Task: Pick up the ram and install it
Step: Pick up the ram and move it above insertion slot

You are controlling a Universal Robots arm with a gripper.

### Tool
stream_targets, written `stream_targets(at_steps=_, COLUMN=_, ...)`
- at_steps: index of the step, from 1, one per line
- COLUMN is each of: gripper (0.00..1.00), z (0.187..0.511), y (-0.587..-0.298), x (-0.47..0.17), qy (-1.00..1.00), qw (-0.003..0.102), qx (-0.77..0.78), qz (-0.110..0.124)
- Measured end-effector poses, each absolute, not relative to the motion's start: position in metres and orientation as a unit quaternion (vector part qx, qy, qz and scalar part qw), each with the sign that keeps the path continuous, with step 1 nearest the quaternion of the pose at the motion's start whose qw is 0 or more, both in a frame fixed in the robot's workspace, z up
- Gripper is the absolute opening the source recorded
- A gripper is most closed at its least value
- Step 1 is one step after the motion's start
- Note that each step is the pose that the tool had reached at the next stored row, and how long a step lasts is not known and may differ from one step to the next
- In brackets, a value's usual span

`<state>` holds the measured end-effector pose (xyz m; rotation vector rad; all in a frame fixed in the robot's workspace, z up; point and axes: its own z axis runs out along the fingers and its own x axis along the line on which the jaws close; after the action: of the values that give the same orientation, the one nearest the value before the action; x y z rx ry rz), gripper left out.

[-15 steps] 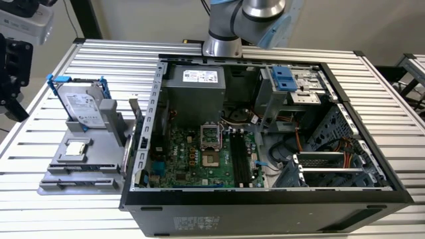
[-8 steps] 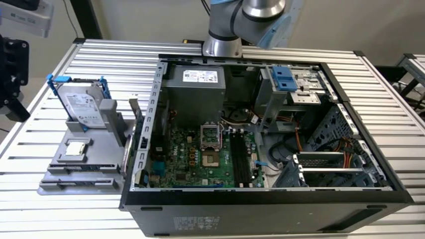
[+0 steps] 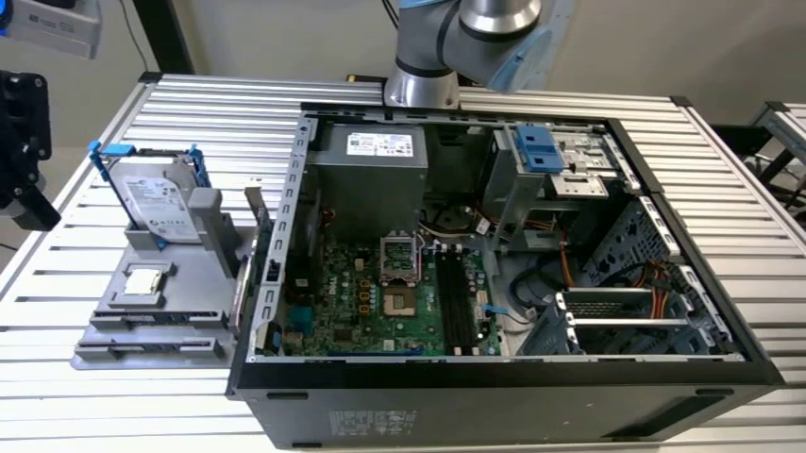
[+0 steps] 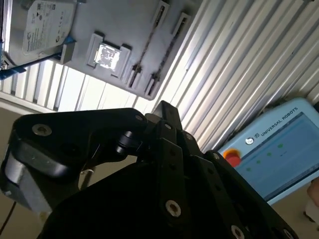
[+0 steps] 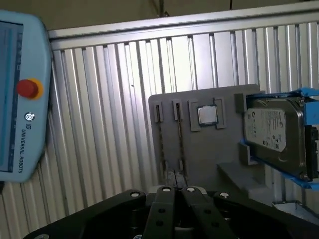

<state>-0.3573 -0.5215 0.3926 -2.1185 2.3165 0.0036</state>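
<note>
Hanging closed and empty over the gray holder (image 5: 204, 154), the gripper (image 5: 178, 190) faces the ram (image 5: 161, 144), seemingly standing on edge in a slot (image 5: 159, 112) mid-frame in the first wrist view, easy to pinch.

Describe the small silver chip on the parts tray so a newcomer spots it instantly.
At the exterior view's left, beside the open black computer case, lies a flat grey parts tray. On it, the small square silver chip sits flat in a raised frame, between the upright silver hard drive in its blue frame and two long narrow slots. It alone is small, square and shiny.
</note>
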Motion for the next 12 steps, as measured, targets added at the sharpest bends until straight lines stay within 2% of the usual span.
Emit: stream_targets(at_steps=12, gripper=0.0, z=0.3926, y=-0.5215, x=-0.3573, qy=0.675, qw=0.004, qx=-0.738, qz=0.004)
